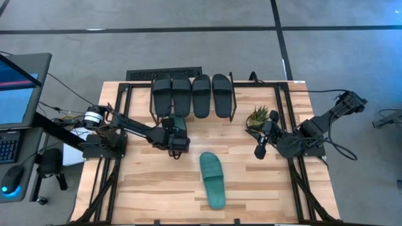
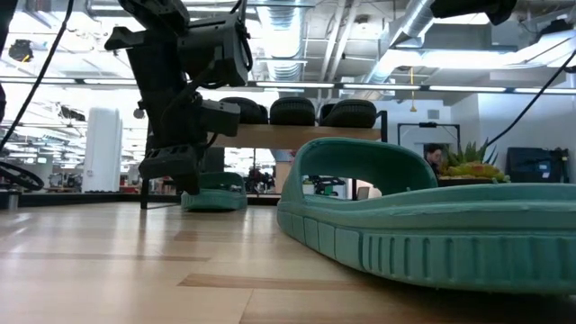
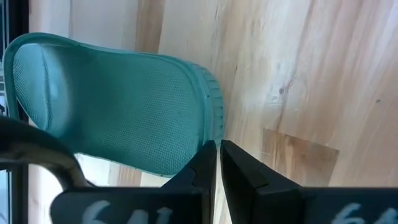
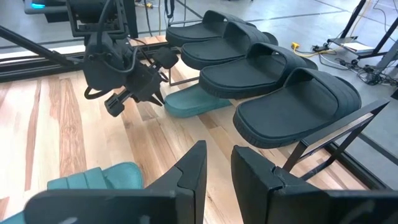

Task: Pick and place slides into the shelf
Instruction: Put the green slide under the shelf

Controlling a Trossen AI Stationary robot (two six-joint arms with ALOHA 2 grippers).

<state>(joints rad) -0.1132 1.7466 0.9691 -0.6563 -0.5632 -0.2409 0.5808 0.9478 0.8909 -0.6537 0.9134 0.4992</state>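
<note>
Four black slides (image 1: 191, 94) lie side by side on the top board of the shelf (image 2: 297, 135). One teal slide (image 1: 179, 122) lies on the table, partly under the shelf; it also shows in the low view (image 2: 214, 196). A second teal slide (image 1: 212, 179) lies flat on the table nearer the front. My left gripper (image 1: 178, 144) is shut, low over the table at the near end of the first teal slide (image 3: 112, 106). My right gripper (image 1: 259, 150) is open and empty at the right, above the table. My left gripper's shut fingertips (image 3: 208, 158) stand right at the rim of the teal slide's near end (image 3: 211, 115), coming from above and the near side. The slide lies flat on the table. I cannot tell whether the fingers touch it.
A small potted plant (image 1: 259, 116) stands right of the shelf, close to my right arm. A monitor (image 1: 19, 88) stands off the table's left side. Bare wood lies around the front teal slide.
</note>
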